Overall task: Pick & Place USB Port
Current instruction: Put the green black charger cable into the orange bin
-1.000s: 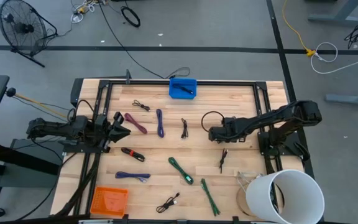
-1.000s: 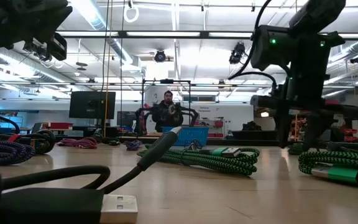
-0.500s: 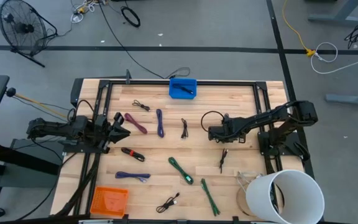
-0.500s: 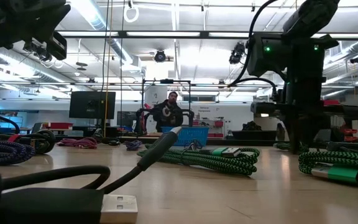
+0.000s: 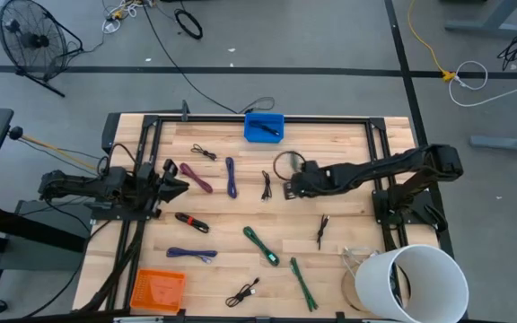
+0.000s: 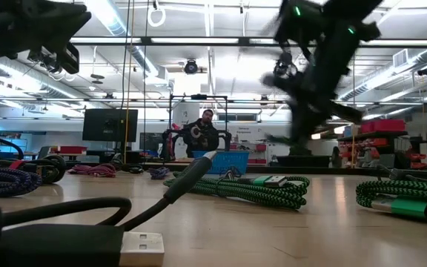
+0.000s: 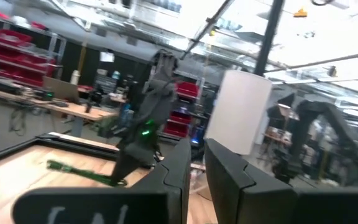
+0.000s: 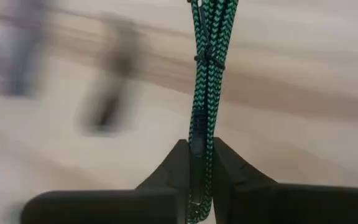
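Note:
A coiled green-and-black braided USB cable point(image 8: 206, 56) is in my right gripper point(image 5: 291, 186), which is shut on it over the table's middle. From above, the dark loop point(image 5: 276, 164) just beyond the fingers is my arm's own wire. The blue bin point(image 5: 264, 126) stands at the far edge, with a dark cable inside. My left gripper point(image 5: 176, 184) waits at the table's left side; its fingers point(image 7: 219, 171) stand close together with only a slit between them and hold nothing. My right gripper pinches the bundled strands of the cable point(image 8: 199, 146) between its two fingers, which lie along the strands. The fingers come from the table's right, slanting down. The bundle runs straight out past the fingertips, with a tie point(image 8: 205, 59) around it; whether its far end touches the table I cannot tell.
Several loose cables lie about the wooden table: purple point(image 5: 232, 177), magenta point(image 5: 196, 177), black point(image 5: 266, 186), red-black point(image 5: 189, 222) and green point(image 5: 261, 245). An orange tray point(image 5: 158, 289) sits at the near left and a white bucket point(image 5: 411, 283) at the near right.
My right gripper has risen and swung toward the table's left edge, tipping and rolling as it went. The green cable has come along with it, off the spot where it lay, and now sits farther left and a little nearer the blue bin.

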Available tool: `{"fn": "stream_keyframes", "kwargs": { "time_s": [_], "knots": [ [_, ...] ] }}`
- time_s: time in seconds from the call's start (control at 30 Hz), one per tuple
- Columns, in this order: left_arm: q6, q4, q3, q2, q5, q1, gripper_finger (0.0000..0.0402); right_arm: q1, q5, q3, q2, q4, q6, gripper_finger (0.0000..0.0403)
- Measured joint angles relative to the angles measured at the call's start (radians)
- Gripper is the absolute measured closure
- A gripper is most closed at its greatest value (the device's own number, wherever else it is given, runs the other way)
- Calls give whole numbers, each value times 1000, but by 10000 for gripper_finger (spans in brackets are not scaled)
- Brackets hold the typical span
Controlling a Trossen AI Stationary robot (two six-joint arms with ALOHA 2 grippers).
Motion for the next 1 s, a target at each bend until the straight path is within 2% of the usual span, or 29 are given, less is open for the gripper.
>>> {"fn": "stream_keyframes", "kwargs": {
  "time_s": [0.3,0.53,0.63,0.8,1.0],
  "knots": [
    [1,11,0,0,-19,0,348,56,1,142,-4,297,-424,378],
    [-2,11,0,0,4,0,348,130,-34,172,-4,576,-693,378],
    [-1,11,0,0,6,0,348,164,-38,172,3,665,-759,378],
    [45,43,0,24,6,0,343,210,-11,173,6,710,-812,378],
    [88,228,0,161,5,0,275,240,40,173,23,732,-825,378]
  ]
}}
